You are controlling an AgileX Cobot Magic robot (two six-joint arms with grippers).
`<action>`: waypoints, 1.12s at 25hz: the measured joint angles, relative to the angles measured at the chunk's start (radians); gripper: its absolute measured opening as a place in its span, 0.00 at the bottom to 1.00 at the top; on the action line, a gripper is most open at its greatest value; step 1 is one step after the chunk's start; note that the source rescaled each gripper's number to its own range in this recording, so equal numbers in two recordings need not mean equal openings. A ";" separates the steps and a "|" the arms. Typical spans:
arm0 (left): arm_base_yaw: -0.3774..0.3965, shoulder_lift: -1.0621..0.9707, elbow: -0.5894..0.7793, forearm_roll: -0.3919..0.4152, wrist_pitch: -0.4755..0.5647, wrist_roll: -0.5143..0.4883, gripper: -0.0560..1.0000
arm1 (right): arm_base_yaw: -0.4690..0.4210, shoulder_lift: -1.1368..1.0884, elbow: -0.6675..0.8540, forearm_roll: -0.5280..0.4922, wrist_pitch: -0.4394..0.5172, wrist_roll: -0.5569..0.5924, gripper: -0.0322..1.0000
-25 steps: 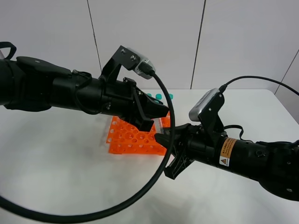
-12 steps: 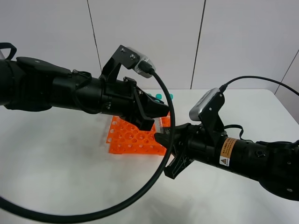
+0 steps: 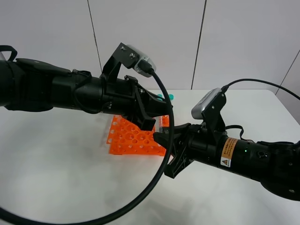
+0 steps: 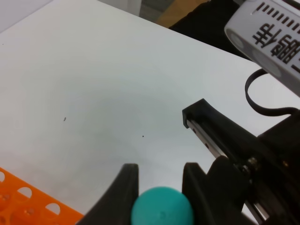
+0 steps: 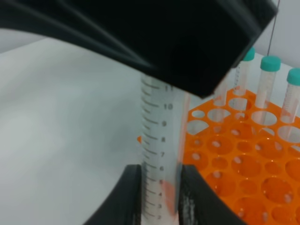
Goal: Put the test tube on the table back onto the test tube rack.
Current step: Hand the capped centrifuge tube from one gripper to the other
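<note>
A clear test tube (image 3: 161,123) with printed scale marks stands upright above the near right edge of the orange test tube rack (image 3: 127,138). My left gripper (image 3: 159,114) is shut on its teal cap (image 4: 161,208) from the side. In the right wrist view my right gripper (image 5: 161,190) is shut on the lower part of the tube (image 5: 158,136), with one finger (image 5: 129,194) on each side. The right gripper (image 3: 162,137) sits just below the left one, over the white table (image 3: 70,178).
Other teal-capped tubes (image 5: 268,79) stand in the rack's far rows (image 5: 234,168). The left arm's black cable (image 3: 140,197) loops low over the table in front. The right arm's body (image 4: 234,154) is close under the left gripper. White panelled wall behind.
Both arms have barely shifted. The tube stays held between the two grippers.
</note>
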 joint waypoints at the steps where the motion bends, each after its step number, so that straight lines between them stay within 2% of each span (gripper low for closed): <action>1: 0.000 0.000 0.000 -0.001 0.000 0.000 0.06 | 0.000 0.000 0.000 0.001 0.000 -0.003 0.06; 4: 0.000 0.000 0.000 -0.001 0.000 0.002 0.06 | 0.000 0.000 0.000 0.004 0.000 -0.013 0.07; 5: 0.000 0.000 0.000 -0.002 0.000 0.003 0.06 | 0.000 0.000 0.000 0.003 -0.001 -0.021 0.13; 6: 0.000 0.000 0.000 -0.010 0.000 0.003 0.06 | 0.000 0.000 0.000 -0.011 0.002 -0.028 0.25; 8: 0.000 0.000 -0.001 -0.019 0.000 0.004 0.06 | 0.000 0.000 0.000 -0.026 0.005 -0.039 0.60; 10: 0.000 0.000 -0.001 -0.020 0.000 0.004 0.06 | 0.000 0.000 0.000 -0.024 0.005 -0.039 0.81; 11: 0.000 0.000 -0.001 -0.020 0.000 0.004 0.06 | 0.000 0.000 0.000 -0.019 0.005 -0.039 0.86; 13: 0.000 0.000 -0.001 -0.020 0.000 0.004 0.06 | 0.000 0.000 0.000 -0.008 0.005 -0.043 0.91; 16: 0.000 0.000 -0.001 -0.021 -0.004 0.004 0.06 | 0.000 0.000 0.000 0.016 0.007 -0.053 0.93; 19: 0.000 0.000 -0.001 -0.022 -0.020 0.005 0.06 | 0.000 -0.001 0.000 0.033 0.064 -0.062 0.93; 28: 0.000 0.000 -0.001 -0.023 -0.029 0.007 0.06 | 0.000 -0.210 0.002 0.077 0.468 -0.064 0.93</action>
